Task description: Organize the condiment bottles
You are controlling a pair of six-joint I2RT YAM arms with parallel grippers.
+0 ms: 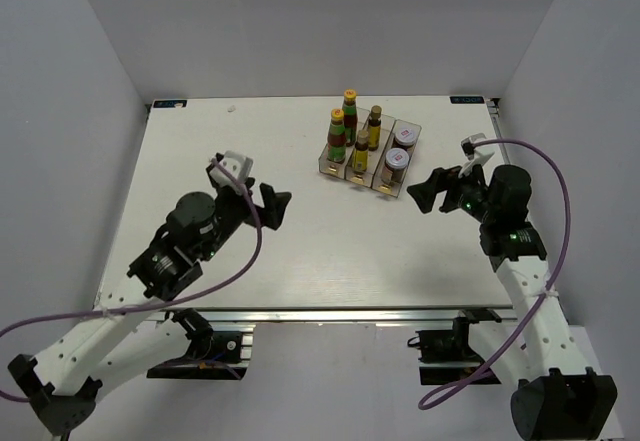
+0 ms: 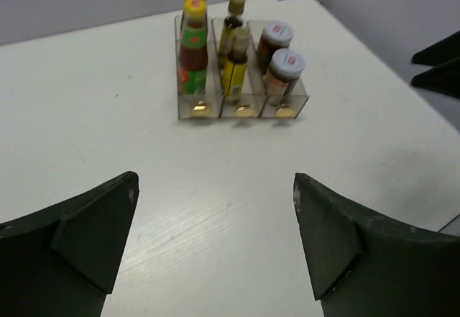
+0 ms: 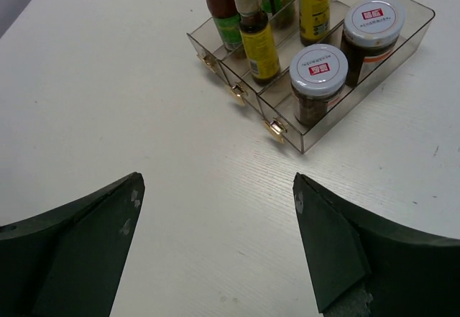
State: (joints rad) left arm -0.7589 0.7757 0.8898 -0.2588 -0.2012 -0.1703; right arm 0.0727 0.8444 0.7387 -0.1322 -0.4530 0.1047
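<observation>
A clear three-compartment tray (image 1: 384,185) stands at the back middle of the table and holds all six bottles upright. Two red sauce bottles (image 1: 337,137) with yellow caps fill its left lane. Two slim yellow-brown bottles (image 1: 361,153) fill the middle lane. Two brown white-lidded jars (image 1: 396,165) fill the right lane. The tray also shows in the left wrist view (image 2: 215,108) and the right wrist view (image 3: 327,126). My left gripper (image 1: 277,207) is open and empty, left of the tray. My right gripper (image 1: 424,197) is open and empty, right of the tray.
The white table (image 1: 200,161) is boxed by grey walls at the back and both sides. The right gripper's dark fingers (image 2: 438,65) show at the right edge of the left wrist view. Purple cables hang off both arms.
</observation>
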